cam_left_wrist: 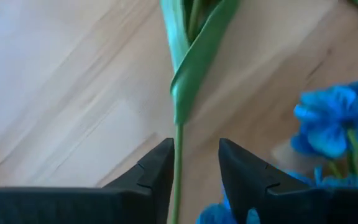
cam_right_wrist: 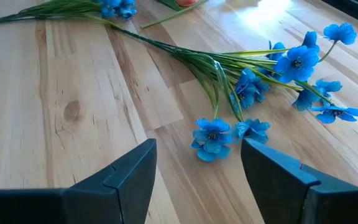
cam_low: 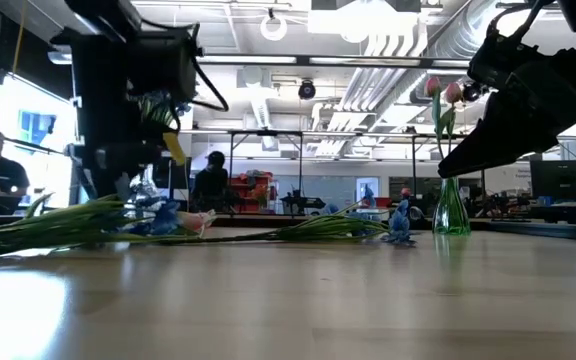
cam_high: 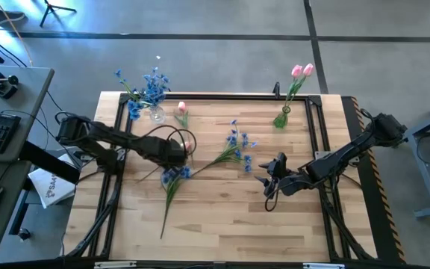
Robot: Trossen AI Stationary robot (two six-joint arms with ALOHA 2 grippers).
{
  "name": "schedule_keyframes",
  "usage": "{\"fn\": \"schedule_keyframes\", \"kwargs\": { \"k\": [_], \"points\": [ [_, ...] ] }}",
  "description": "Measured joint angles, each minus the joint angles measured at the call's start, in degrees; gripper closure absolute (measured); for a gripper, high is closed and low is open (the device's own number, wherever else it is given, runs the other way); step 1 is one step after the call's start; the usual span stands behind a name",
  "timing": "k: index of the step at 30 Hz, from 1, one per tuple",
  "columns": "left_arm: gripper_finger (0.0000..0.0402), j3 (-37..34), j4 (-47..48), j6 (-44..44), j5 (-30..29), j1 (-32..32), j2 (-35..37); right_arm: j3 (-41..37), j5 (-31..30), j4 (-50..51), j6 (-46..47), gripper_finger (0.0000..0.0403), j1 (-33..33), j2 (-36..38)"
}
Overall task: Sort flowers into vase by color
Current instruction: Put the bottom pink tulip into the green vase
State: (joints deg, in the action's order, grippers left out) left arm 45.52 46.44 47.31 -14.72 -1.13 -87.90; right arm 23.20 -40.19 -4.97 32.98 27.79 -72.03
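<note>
My left pincer (cam_high: 179,153) sits low over the middle-left of the tabletop (cam_high: 222,224). Through its wrist camera I see the fingers (cam_left_wrist: 157,171) parted only a little, with a thin green tulip stem (cam_left_wrist: 178,155) running up between them; I cannot tell whether they touch it. A broad leaf folds around that stem just ahead of the fingertips, and blue blossoms (cam_left_wrist: 334,121) lie close beside the pincer.

My right pincer (cam_high: 271,178) hovers over the right half of the tabletop, its jaws spread wide and holding nothing. Just ahead of it lies a spray of blue flowers (cam_right_wrist: 253,87) flat on the wood, the nearest blossom (cam_right_wrist: 211,137) lying just beyond the gap between the fingers.

Beyond the left pincer, at the far edge, a clear vase (cam_high: 156,113) holds blue flowers (cam_high: 149,88), with a pink tulip (cam_high: 182,110) lying beside it. Far ahead of the right pincer, a green vase (cam_high: 281,118) holds two pink tulips (cam_high: 301,71). Another blue stem (cam_high: 172,183) lies on the near side of the left pincer.
</note>
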Motion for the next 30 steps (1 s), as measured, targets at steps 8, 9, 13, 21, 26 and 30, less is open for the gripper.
{"fn": "schedule_keyframes", "kwargs": {
  "k": [8,9,13,21,26,30],
  "points": [
    [0.0342,-3.8,-4.5,0.0,-3.0,1.7,0.0,0.0,0.0,0.0,0.0,0.0171,0.0,0.0],
    [0.0348,-3.9,-4.6,-0.2,-3.0,1.7,0.0,0.0,0.0,0.0,0.0,0.0171,0.0,0.0],
    [0.0368,-5.1,-7.9,-2.6,-2.0,1.7,0.1,0.0,0.0,0.0,0.0,0.0171,0.0,0.0],
    [0.0396,-4.1,-11.2,-4.3,-4.5,0.4,0.3,0.0,0.1,-0.1,0.0,0.0171,0.0,0.0],
    [0.04,-0.1,-13.3,-9.2,-11.2,-2.1,1.4,0.0,0.2,-0.5,-0.4,0.0171,0.0,0.0],
    [0.04,4.1,-15.3,-14.9,-16.7,-4.6,2.0,0.0,1.5,-3.4,-3.3,0.0171,-0.1,0.0]
  ]
}}
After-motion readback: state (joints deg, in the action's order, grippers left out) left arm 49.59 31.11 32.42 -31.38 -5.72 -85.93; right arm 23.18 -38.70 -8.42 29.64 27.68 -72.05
